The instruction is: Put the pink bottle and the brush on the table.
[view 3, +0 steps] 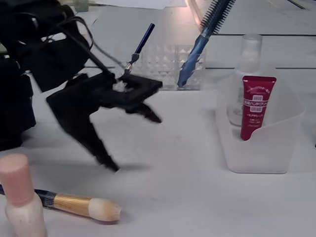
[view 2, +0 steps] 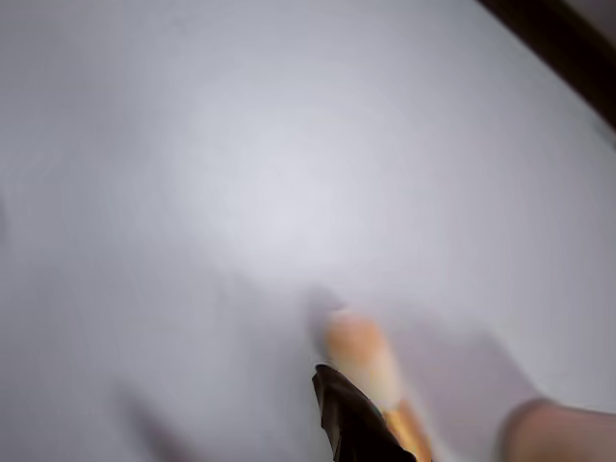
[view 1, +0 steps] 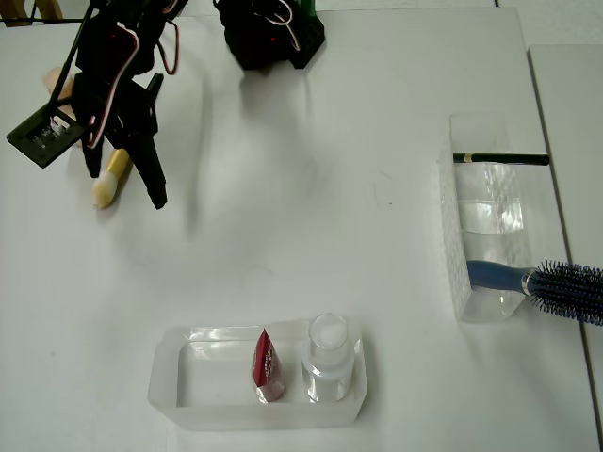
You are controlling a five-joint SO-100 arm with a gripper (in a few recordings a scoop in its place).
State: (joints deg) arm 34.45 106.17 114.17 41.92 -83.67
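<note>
Hand: you will find the hand [view 1: 127, 184] near the desk's far left corner in the overhead view, its two black fingers spread apart and gripping nothing. In the fixed view [view 3: 133, 143] both fingertips point down and sit above the desk surface; the picture is motion-blurred there.
Brush: the brush [view 1: 110, 178] lies flat on the desk [view 1: 283, 217] between and just beneath the spread fingers in the overhead view. In the fixed view [view 3: 79, 206] you see its golden ferrule and cream bristle tip resting on the desk, the tip pointing right, clear of the fingertips.
Pink bottle: the pink bottle [view 3: 19, 205] stands upright on the desk just beside the brush handle in the fixed view. In the overhead view it [view 1: 58, 80] is mostly hidden behind the arm, close to the desk's left edge.
Wrist view: blurred; one dark fingertip [view 2: 351, 419] sits beside the brush tip [view 2: 361, 356] on the white desk.
Near tray: a clear tray [view 1: 188, 377] by the desk's near edge holds a red tube [view 1: 268, 365] and a clear bottle with white cap [view 1: 328, 353], both upright.
Right organizer: a clear organizer [view 1: 485, 226] by the desk's right edge carries a thin dark pencil [view 1: 499, 158] and a blue-handled hairbrush [view 1: 546, 282], whose bristles overhang the organizer's right side.
</note>
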